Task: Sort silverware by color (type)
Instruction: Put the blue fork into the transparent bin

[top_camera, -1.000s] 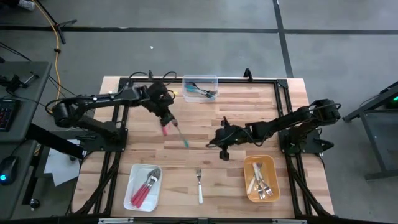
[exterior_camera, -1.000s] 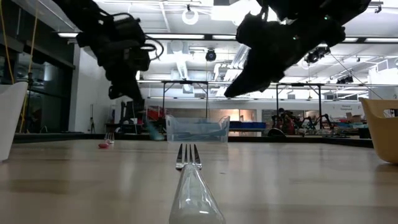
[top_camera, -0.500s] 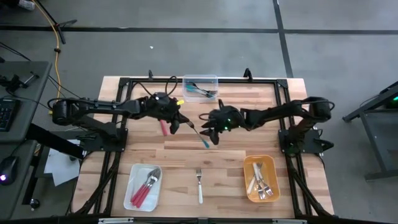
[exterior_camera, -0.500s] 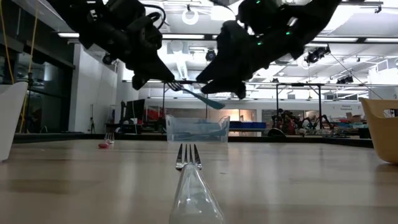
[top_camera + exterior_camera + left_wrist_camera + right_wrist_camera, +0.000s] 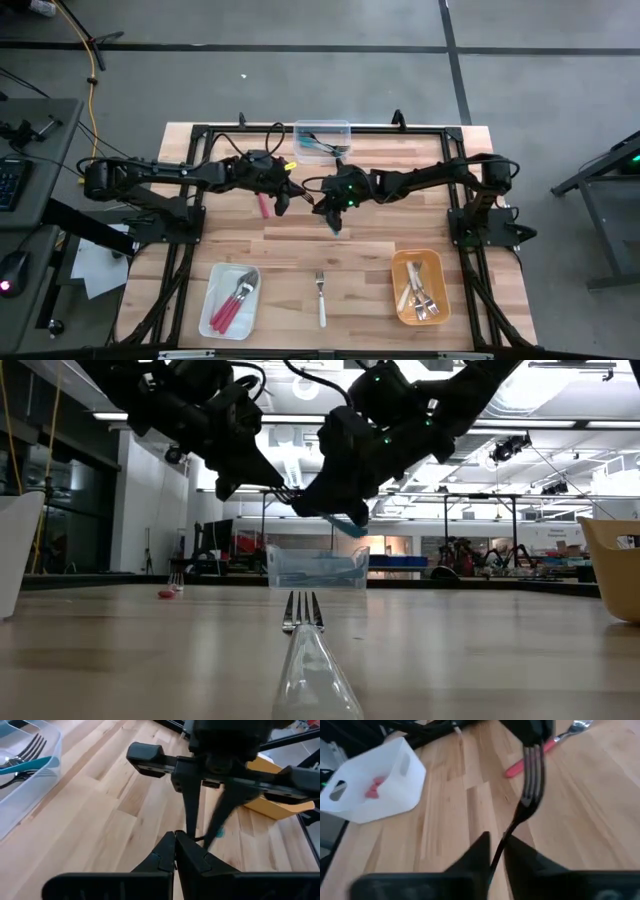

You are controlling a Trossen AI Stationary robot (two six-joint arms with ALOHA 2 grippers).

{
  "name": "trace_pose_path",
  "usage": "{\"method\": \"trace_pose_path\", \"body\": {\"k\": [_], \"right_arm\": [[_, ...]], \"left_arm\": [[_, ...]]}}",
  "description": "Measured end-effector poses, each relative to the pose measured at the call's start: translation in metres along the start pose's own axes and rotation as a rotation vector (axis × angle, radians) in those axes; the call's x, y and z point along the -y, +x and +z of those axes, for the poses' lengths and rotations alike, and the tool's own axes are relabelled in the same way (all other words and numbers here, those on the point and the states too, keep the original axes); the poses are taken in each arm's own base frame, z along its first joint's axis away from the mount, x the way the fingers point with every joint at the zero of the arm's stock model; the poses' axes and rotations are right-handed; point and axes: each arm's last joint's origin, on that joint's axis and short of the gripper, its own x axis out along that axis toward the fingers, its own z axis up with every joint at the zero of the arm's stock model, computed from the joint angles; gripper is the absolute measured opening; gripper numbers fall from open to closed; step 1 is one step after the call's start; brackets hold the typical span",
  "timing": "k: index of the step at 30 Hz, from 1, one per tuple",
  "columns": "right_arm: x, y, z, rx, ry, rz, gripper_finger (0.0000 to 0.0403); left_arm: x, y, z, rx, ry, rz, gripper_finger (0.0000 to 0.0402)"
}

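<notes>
Watching both arms meet above mid-table: my left gripper (image 5: 293, 196) is clamped shut on the tines of a teal-handled fork (image 5: 343, 523), and my right gripper (image 5: 331, 207) is closing around that fork's neck. A pink-handled fork (image 5: 264, 206) lies on the table (image 5: 370, 250) just beside them.

no readable text, labels or numbers anywhere
</notes>
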Motion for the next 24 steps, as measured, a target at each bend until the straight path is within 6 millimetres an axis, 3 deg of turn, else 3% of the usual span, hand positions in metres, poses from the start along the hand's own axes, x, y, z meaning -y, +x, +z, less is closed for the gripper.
{"method": "trace_pose_path", "body": {"k": [3,14,19,24], "right_arm": [[0.002,0.000,-0.001,-0.008,-0.037,-0.040,0.0011],[0.005,-0.006,-0.003,-0.106,-0.084,-0.138,0.0004],[0.007,-0.024,0.021,-0.158,-0.128,-0.280,0.0003],[0.027,-0.046,0.074,-0.197,-0.184,-0.447,0.0002]], "left_arm": [[0.001,0.000,0.001,0.016,0.017,-0.001,0.0001],[0.007,-0.001,-0.002,0.106,0.174,0.049,0.0071],[0.003,-0.015,-0.021,0.249,0.206,0.036,0.0104],[-0.002,-0.032,-0.047,0.399,0.181,-0.013,0.0115]]}}
